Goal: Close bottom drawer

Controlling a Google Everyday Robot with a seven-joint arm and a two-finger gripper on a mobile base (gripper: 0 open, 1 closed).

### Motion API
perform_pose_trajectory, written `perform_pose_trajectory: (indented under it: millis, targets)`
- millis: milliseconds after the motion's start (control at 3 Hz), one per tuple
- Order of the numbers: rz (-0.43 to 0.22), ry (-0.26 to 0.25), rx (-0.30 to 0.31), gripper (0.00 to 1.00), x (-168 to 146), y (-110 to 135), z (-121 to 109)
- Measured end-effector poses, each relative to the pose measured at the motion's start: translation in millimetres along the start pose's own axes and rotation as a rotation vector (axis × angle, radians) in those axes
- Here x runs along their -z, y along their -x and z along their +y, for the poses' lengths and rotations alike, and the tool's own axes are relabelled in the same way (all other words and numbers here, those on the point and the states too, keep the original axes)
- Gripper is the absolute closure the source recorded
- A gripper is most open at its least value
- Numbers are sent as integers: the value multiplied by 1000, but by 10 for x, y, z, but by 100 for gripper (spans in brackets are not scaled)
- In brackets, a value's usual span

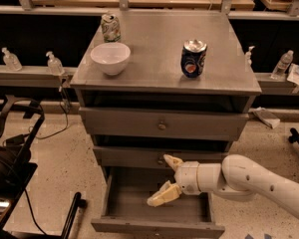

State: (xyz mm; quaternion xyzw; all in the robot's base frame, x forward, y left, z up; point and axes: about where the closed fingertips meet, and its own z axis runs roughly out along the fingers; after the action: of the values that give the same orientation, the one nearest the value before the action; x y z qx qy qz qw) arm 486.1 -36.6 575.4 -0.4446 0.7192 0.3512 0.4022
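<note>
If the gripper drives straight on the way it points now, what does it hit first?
The open gripper hangs over the open bottom drawer, pointing left. Likely first contact is that drawer's left side wall. Depth is unclear, so the upper finger could brush the middle drawer front instead.

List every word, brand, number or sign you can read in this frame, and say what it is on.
No text here can be read.
Blue can: a round emblem shows, but the lettering is too blurred.
Crumpled can: the print is too blurred.
Small bottles on the side ledges: the labels are too small.
Gripper, open over the pulled-out bottom drawer: no markings visible.
</note>
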Motion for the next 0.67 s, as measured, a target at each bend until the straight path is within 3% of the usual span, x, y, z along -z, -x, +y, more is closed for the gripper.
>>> perform_pose_trajectory:
  millis: [333, 667]
  targets:
    - [32, 3, -11, 0, -27, -49, -8]
    - [69, 0, 48, 0, -199, -717, -302]
